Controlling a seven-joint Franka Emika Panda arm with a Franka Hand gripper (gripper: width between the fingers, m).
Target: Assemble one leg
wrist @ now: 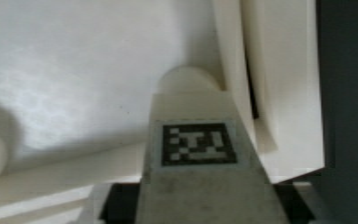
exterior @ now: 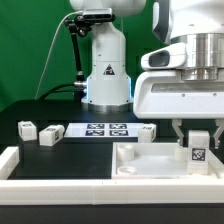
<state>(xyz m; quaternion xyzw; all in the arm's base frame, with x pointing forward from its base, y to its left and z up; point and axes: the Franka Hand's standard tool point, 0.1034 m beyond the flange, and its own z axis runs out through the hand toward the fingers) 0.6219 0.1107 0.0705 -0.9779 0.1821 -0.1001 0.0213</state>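
Observation:
My gripper (exterior: 198,135) is shut on a white leg (exterior: 198,150) with a black-and-white tag on its face. It holds the leg upright over the right part of the large white tabletop (exterior: 135,158), near its right rim. In the wrist view the leg (wrist: 201,150) fills the middle, its tag facing the camera and its rounded end over the tabletop's inner surface (wrist: 87,70) beside the raised rim (wrist: 274,90). Three more legs lie on the table: two on the exterior view's left (exterior: 27,127) (exterior: 48,135) and one further right (exterior: 147,131).
The marker board (exterior: 104,129) lies behind the tabletop. A white rail (exterior: 60,185) runs along the front, with a side rail running back on the exterior view's left (exterior: 8,160). The arm's base (exterior: 105,70) stands at the back against a green backdrop.

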